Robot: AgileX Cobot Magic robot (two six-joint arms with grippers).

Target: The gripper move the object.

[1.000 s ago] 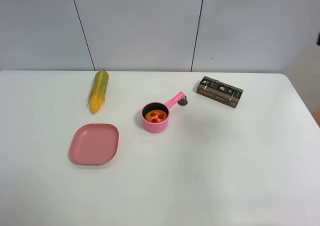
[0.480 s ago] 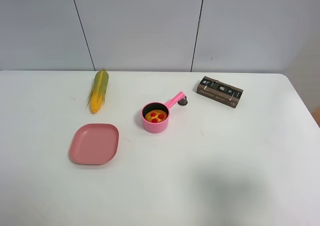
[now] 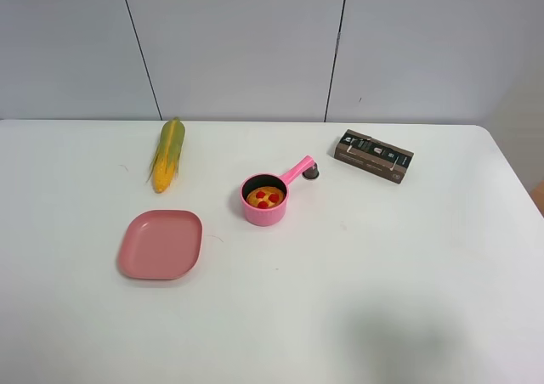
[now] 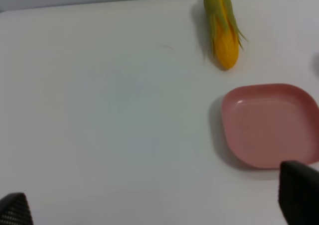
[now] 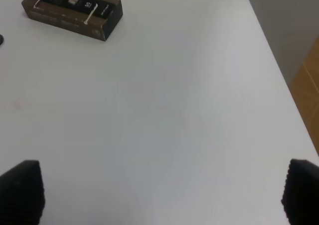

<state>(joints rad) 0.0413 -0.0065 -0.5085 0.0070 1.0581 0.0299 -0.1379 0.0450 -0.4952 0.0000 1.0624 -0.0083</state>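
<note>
The small round tart (image 3: 264, 198), yellow with red dots, lies inside the pink saucepan (image 3: 263, 216) near the middle of the table. Neither arm shows in the exterior high view. In the left wrist view my left gripper (image 4: 157, 201) is open and empty, its black fingertips (image 4: 299, 192) wide apart above bare table, near the pink plate (image 4: 269, 123) and the corn cob (image 4: 223, 23). In the right wrist view my right gripper (image 5: 160, 191) is open and empty over the right part of the table, with the brown box (image 5: 72, 12) beyond it.
The corn cob (image 3: 167, 153) lies at the back left and the pink plate (image 3: 161, 244) in front of it. A brown box (image 3: 373, 155) lies at the back right. The table's right edge (image 5: 279, 65) is near my right gripper.
No object on the table has moved. A faint shadow on the table's front right has shifted, and a dark bit at the right edge one second ago is gone.
</note>
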